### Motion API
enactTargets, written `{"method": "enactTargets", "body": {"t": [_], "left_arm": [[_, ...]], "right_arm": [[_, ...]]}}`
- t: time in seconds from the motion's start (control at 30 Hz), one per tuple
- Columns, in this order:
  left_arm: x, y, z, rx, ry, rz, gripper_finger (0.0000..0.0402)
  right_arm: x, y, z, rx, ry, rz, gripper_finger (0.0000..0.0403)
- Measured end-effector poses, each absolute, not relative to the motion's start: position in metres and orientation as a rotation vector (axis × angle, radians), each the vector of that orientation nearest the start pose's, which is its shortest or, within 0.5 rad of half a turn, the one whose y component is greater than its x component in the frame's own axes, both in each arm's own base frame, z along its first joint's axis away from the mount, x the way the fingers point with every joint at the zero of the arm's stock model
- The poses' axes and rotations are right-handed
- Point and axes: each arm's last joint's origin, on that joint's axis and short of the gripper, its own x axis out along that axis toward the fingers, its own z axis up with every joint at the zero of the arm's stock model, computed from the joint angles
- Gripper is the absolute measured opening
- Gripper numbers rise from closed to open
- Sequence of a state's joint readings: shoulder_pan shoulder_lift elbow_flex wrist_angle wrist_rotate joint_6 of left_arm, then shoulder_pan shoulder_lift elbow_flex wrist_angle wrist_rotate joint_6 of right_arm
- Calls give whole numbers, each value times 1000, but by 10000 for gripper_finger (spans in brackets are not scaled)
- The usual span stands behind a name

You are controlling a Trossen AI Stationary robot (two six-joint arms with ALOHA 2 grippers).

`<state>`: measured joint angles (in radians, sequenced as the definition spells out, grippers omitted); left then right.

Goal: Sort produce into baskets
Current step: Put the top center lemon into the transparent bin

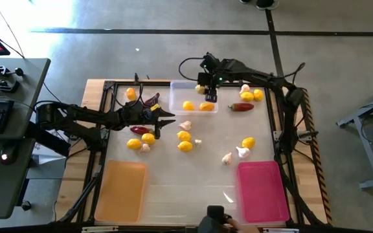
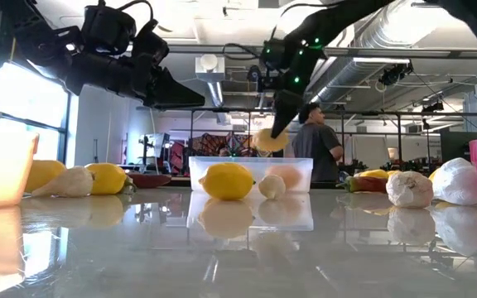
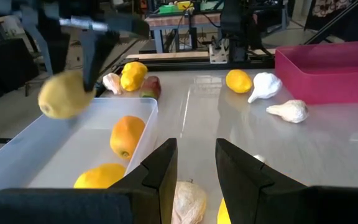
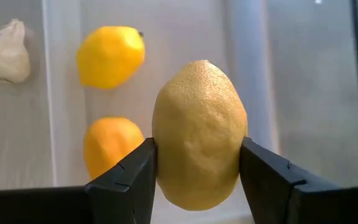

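While the right gripper (image 4: pixel 197 168) pinches a pale yellow lemon (image 4: pixel 199 134) between its two fingers, it hangs above the clear tray (image 1: pixel 175 97) at the far side of the table (image 1: pixel 193 188). Two orange-yellow fruits (image 1: pixel 188 105) already lie inside that tray, below the held lemon. The left gripper (image 3: pixel 196 163) is off the tabletop near the tray's left edge, its fingers parted with nothing between them, and a garlic bulb (image 3: pixel 188 202) lies just beyond them. More lemons (image 1: pixel 184 146), garlic bulbs (image 1: pixel 243 152) and a dark red chili pepper (image 1: pixel 241 107) lie scattered over the table. An orange tray (image 1: pixel 120 191) sits at the near left and a pink tray (image 1: pixel 261 191) at the near right, well apart from each other.
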<state>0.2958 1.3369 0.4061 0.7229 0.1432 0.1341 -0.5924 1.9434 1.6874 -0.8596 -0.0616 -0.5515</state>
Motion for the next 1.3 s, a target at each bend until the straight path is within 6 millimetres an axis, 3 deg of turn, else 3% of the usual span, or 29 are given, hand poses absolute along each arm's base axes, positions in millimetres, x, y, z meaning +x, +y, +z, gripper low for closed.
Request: {"method": "enactTargets", "body": {"t": [0.2,0.43,0.87,1.17,1.3], "left_arm": [[238,68,179,87,218,138,96],[238,68,179,85,217,138,96],[238,68,181,89,204,139,96],[238,68,180,99,205,138,96],[238,68,180,98,205,138,96]], "right_arm": [[352,-232,228,-112,1206,-104,181],[351,-244,208,-82,1251,-107,181],[345,-258,193,-36,1290,-129,183],[343,-259,192,-52,1364,-258,254],[341,-257,191,-66,1394,-226,281]]}}
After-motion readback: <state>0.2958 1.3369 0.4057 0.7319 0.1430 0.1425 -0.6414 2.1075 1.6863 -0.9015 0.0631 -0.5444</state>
